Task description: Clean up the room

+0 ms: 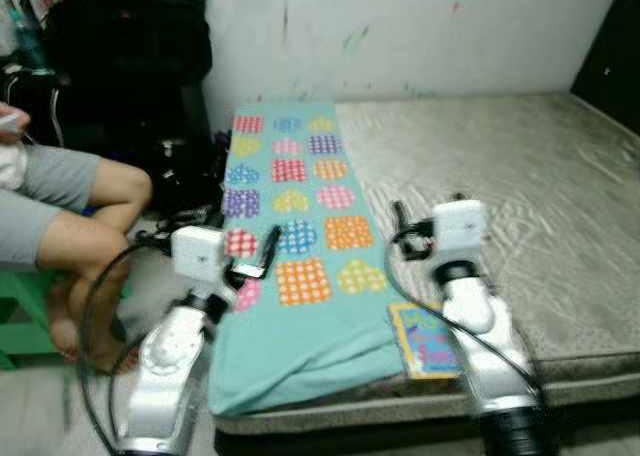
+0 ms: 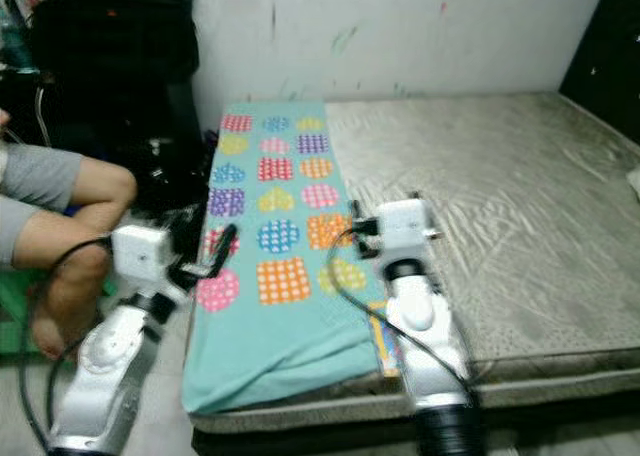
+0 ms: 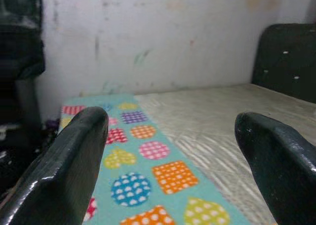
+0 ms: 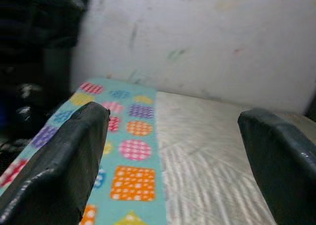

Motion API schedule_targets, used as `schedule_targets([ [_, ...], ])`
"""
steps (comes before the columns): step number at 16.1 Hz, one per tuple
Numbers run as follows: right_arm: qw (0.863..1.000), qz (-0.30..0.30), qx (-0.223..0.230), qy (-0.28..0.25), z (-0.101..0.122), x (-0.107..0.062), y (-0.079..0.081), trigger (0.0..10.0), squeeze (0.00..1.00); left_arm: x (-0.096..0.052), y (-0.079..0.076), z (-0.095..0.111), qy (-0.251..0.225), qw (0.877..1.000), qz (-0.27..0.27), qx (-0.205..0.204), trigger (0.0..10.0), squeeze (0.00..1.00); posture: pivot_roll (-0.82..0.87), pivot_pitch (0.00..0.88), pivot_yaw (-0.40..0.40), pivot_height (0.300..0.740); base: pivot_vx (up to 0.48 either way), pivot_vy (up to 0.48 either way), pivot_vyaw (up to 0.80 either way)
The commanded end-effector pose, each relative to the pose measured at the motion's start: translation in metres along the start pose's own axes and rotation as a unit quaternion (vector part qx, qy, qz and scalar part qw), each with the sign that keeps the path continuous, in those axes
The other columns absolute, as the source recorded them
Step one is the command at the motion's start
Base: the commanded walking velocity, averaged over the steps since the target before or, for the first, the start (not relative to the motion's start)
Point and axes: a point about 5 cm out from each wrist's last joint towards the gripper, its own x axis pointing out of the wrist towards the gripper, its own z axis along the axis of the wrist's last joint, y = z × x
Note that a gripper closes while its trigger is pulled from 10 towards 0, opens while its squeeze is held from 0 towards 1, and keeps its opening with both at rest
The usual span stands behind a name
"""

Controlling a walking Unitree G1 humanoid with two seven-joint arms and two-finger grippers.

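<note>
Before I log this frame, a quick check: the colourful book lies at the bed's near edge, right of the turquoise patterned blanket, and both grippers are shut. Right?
Not quite. The colourful book does lie at the near edge of the bed, right of the turquoise patterned blanket, but both grippers are open: the left wrist view shows the left gripper with fingers wide apart, and the right wrist view shows the same for the right gripper.

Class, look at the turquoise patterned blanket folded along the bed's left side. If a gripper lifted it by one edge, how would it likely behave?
The turquoise blanket would probably sag and unfold, since it is soft cloth draping over the mattress edge. It looks light for its size, lying thin and flat. Pushed, it would likely bunch rather than slide as one piece.
</note>
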Motion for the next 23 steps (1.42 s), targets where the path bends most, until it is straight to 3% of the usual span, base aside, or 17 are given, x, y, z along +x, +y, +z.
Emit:
schedule_targets([
  [1,1.0,0.002,0.0,-0.003,0.0021,0.0017,-0.0022,10.0,0.0,0.0011,0.0001,0.0007,0.001,1.0,0.0,0.004,10.0,0.0,-0.07,0.0,-0.03,0.74,0.0,0.0,0.0],
  [3,1.0,0.007,0.002,0.013,-0.0031,0.0018,-0.0017,10.0,0.0,0.0014,0.0004,-0.0001,0.005,1.0,0.004,0.004,10.0,0.0,-0.08,0.0,-0.029,0.74,0.0,0.0,0.0],
  [5,1.0,0.015,-0.019,-0.004,0.0006,0.0015,0.0041,10.0,0.0,0.0031,0.0045,-0.0025,0.011,0.999,0.032,0.012,10.0,0.0,-0.08,0.0,-0.029,0.74,0.0,0.0,0.0],
  [11,1.0,0.021,-0.011,0.005,-0.0023,0.0015,0.0055,10.0,0.0,0.0034,0.0042,-0.002,0.011,0.999,0.031,0.019,10.0,0.0,-0.08,0.0,-0.028,0.74,0.0,0.0,0.0],
  [23,1.0,0.015,0.001,0.011,-0.0036,0.0013,0.0028,10.0,0.0,0.0052,0.0043,-0.0015,0.01,0.999,0.031,0.019,10.0,0.0,-0.08,0.0,-0.025,0.74,0.0,-0.292,0.14],
])
